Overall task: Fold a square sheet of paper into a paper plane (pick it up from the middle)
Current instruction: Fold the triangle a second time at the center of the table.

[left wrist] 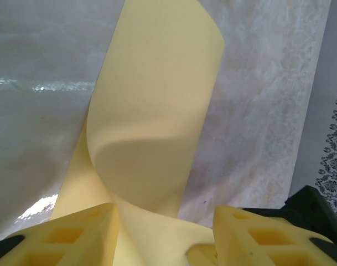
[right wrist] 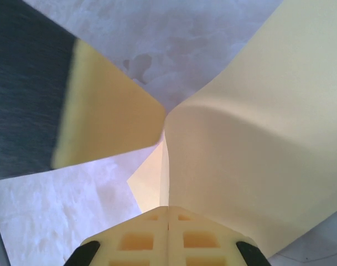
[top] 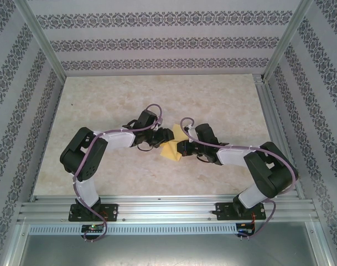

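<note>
The right gripper, pressed together, pinches the square sheet of paper. It should hold firm while the left gripper, jaws apart around the curl, closes squarely for a clean crease. The pale-yellow sheet bows softly upward over the tabletop's middle.
</note>
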Available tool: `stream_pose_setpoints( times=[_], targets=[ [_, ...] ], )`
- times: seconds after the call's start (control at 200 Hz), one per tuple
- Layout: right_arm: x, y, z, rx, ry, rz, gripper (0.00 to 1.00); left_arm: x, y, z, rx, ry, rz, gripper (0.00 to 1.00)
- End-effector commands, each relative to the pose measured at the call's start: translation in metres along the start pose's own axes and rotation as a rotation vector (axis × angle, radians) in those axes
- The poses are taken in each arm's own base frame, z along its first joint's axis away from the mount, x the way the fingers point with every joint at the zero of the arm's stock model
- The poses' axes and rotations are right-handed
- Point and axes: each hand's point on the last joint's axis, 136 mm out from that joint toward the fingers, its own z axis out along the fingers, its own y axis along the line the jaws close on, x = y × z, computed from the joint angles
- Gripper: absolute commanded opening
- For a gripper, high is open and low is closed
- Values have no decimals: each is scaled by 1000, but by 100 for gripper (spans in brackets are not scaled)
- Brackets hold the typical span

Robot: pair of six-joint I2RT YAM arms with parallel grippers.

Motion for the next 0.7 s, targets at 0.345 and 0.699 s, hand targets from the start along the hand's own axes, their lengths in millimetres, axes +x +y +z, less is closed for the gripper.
stream_pose_setpoints(
  times=[0.345, 0.699],
  targets=[
    [-8, -16, 8, -49, 85, 132, 3, -6, -20, -11, 24, -38, 83, 38],
    [-7, -32, 9, 14, 132, 135, 3, -2, -11, -5, -2, -17, 77, 29]
  ],
)
